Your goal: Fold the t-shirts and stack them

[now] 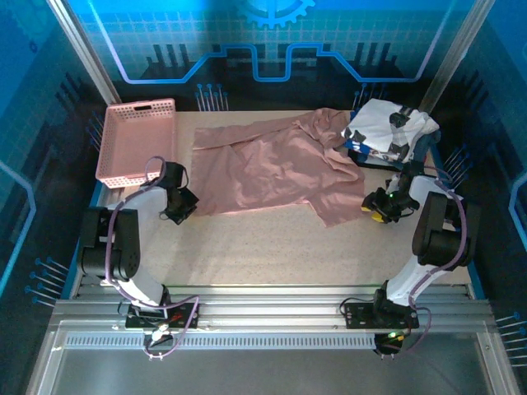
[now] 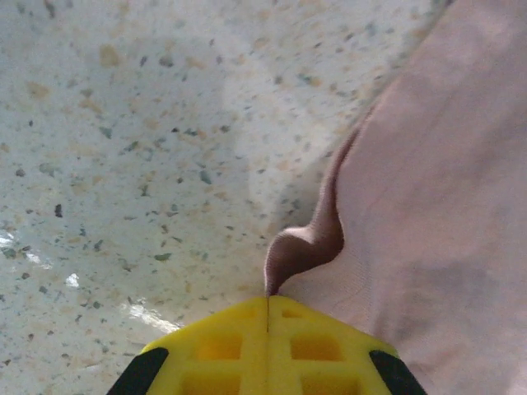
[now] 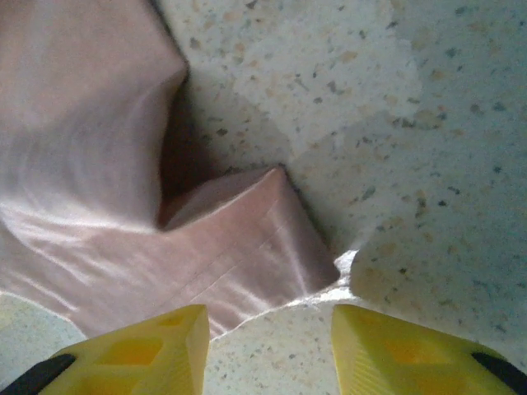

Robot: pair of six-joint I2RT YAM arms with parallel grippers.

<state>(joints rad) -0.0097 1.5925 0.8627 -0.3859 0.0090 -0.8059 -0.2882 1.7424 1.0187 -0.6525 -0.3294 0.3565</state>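
The left tool [image 1: 181, 207] was clamped tight: in the wrist view its yellow fingers [image 2: 222, 350] met, with a pucker of the dusty-pink t-shirt [image 1: 280, 169] apparently nipped at their tip. The cloth spread away towards three o'clock. The right tool [image 1: 377, 210] stood partly apart, gripping nothing, with the sleeve hem [image 3: 247, 247] just ahead at twelve. The white t-shirt [image 1: 387, 127] sat bunched at the bench's [image 1: 272, 247] one o'clock corner, and whatever lay beneath it was mostly hidden.
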